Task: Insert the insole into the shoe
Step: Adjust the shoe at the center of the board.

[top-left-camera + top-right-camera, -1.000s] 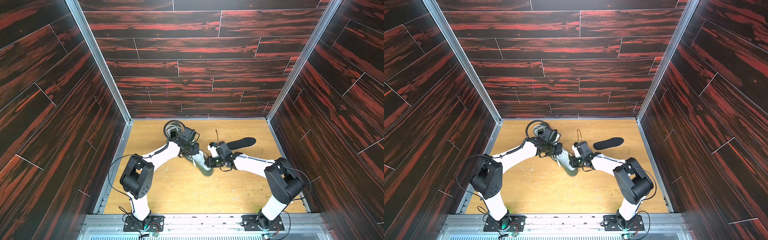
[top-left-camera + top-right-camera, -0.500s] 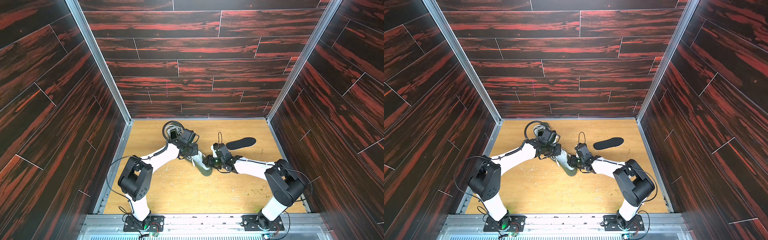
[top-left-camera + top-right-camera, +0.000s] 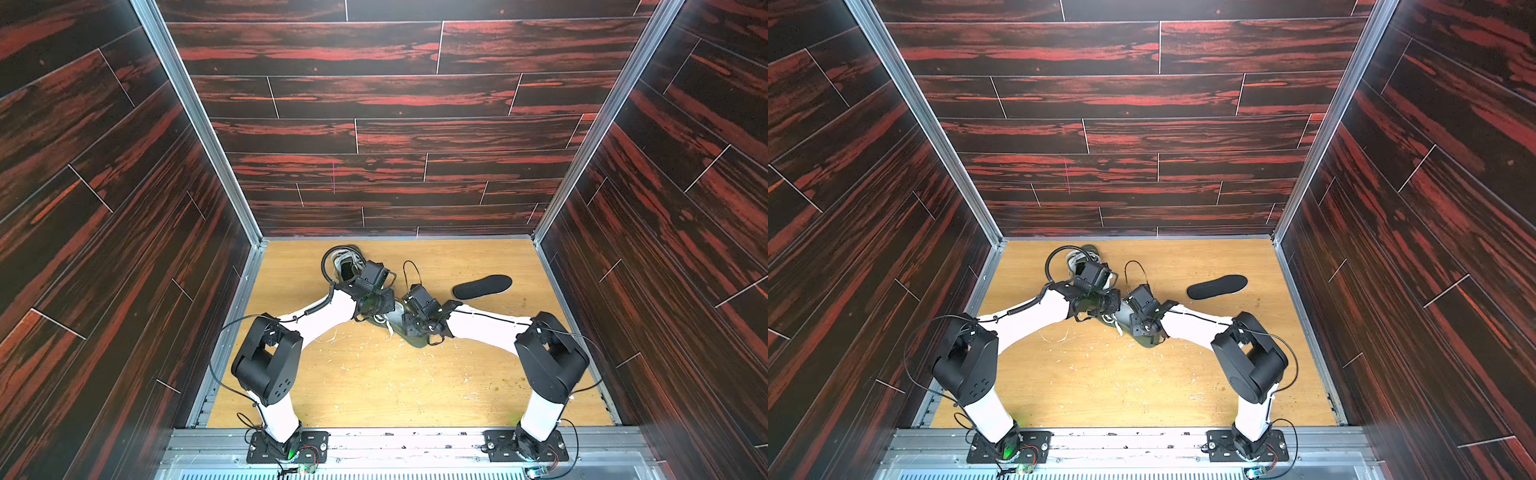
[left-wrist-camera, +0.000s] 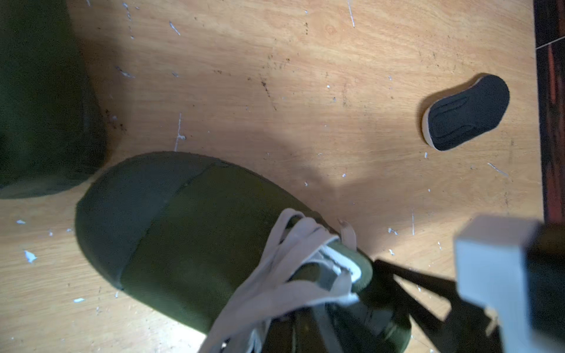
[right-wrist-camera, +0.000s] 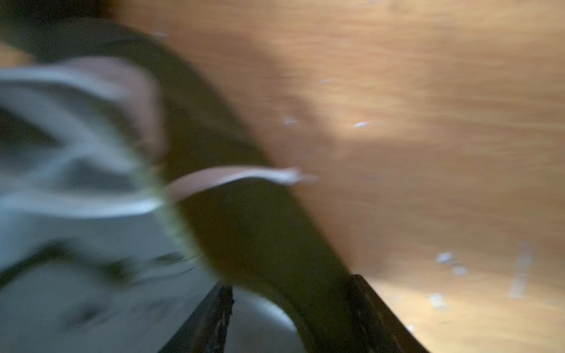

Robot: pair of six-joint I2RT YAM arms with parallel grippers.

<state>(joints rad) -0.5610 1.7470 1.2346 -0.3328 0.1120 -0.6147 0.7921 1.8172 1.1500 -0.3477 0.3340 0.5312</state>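
Note:
An olive green shoe [image 3: 417, 340] [image 3: 1147, 340] with pale laces lies mid-floor between both arms, heel toward the front. My left gripper [image 3: 376, 306] [image 3: 1108, 304] is shut on the shoe [image 4: 189, 232] at its tongue and laces, close to the camera in the left wrist view. My right gripper [image 5: 293, 318] stands open astride the shoe's side wall [image 5: 269, 244], one finger inside and one outside; that view is blurred. The black insole [image 3: 482, 286] [image 3: 1217, 286] [image 4: 467, 113] lies flat on the floor to the right, touched by neither gripper.
A second olive shoe [image 3: 343, 266] [image 3: 1076, 261] [image 4: 42, 91] stands behind the left wrist, near the back left. Dark wood-pattern walls [image 3: 395, 124] enclose the scuffed plywood floor [image 3: 395, 386] on three sides.
My right gripper has opened and turned at the shoe, its fingers now straddling the side wall. The left gripper, the shoe and the insole have hardly moved.

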